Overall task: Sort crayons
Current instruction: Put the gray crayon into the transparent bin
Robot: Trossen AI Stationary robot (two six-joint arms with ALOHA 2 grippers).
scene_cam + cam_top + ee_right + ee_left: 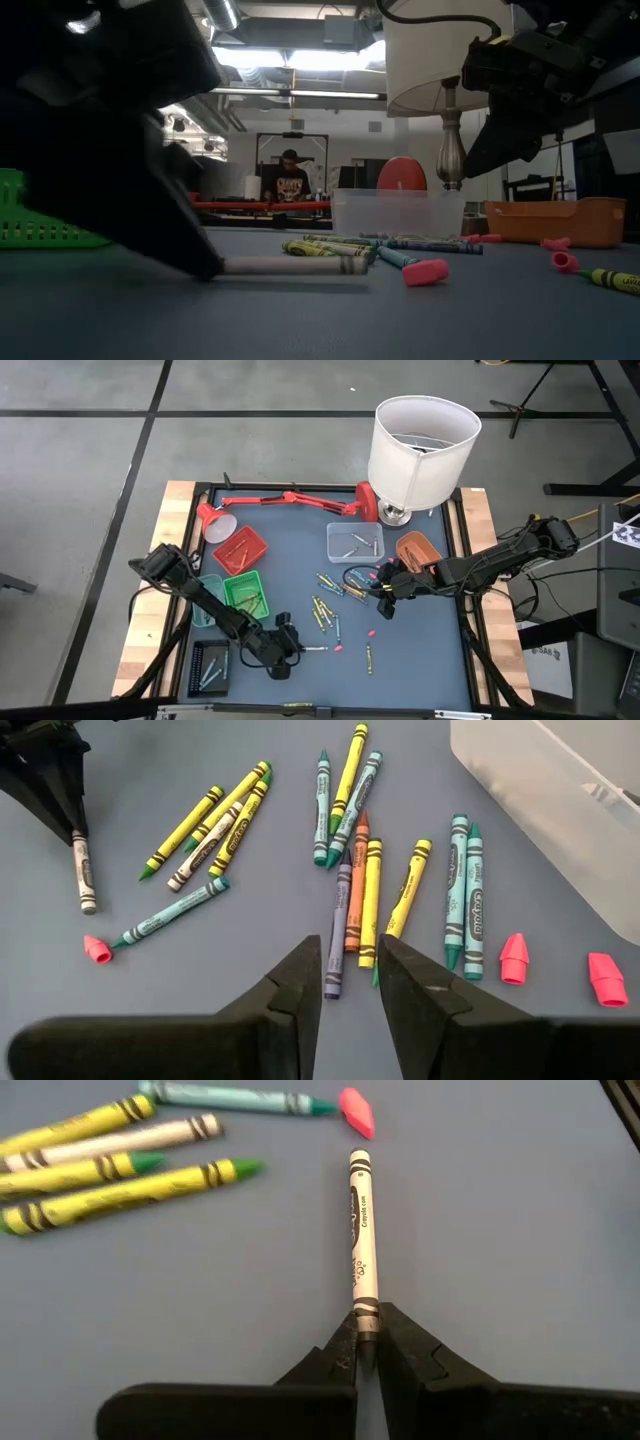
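1. Grey paper-wrapped wax crayon [361,1230]: held just above blue-grey table [420,650], near front edge, apart from the main scatter. Light, stiff, prob. snaps if bent; wrapper gives decent friction.
2. Left hand [366,1342]: fingers closed on that crayon's very end, pinch at the tip only. Judged weak hold; mid-barrel would swing less.
3. Right hand [347,988]: fingers apart, holding nothing, hovering over mixed loose crayons [371,890] (yellow, teal, orange, grey) beside clear plastic tray [560,810].
4. Small pink stubby bits [513,958]: among the crayons, not for sorting.
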